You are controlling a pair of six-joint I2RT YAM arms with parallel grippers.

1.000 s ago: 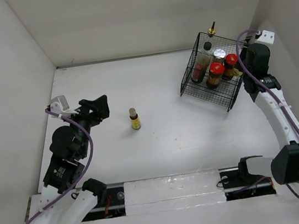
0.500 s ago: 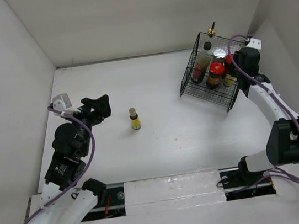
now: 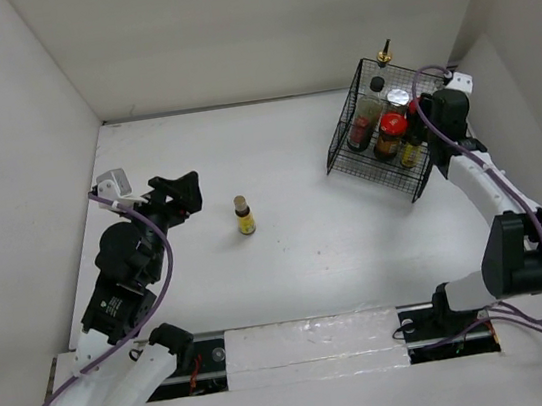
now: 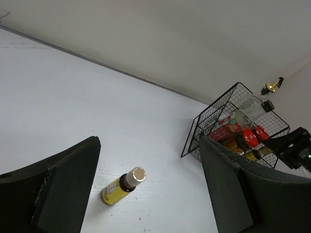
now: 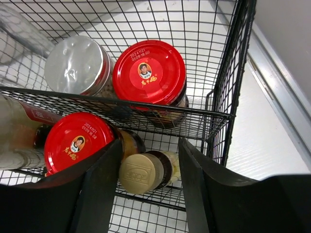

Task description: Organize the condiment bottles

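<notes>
The left claw point(image 3: 192, 194) hangs released over the left side of the tabletop point(image 3: 298, 250), its fingers spread wide and gripping nothing. A yellow bottle point(image 3: 244, 217) with a brown cap stands upright on the tabletop to the right of it, well apart from the fingers; in the left wrist view this bottle point(image 4: 121, 187) sits low between the two black fingers, with the claw point(image 4: 148, 145) pointing towards the far right. The wire basket point(image 3: 342, 132) is at the far right of the tabletop, and the other six containers are in it. The right claw point(image 3: 426, 139) reaches in over its right rim. From the right wrist the claw point(image 5: 149, 143) is parted, its fingers either side of a second yellow bottle point(image 5: 141, 173) in the near right corner, with a gap showing on the right side of the cap, so it looks let go. Just left of that is a red-lidded jar point(image 5: 77, 143); another red jar point(image 5: 149, 72) stands farther back beside a silver-capped shaker point(image 5: 77, 64). A reddish-labelled jar point(image 3: 360, 130) is at the basket's left end, and a gold-spouted bottle point(image 3: 376, 83) leans out at the far corner.
</notes>
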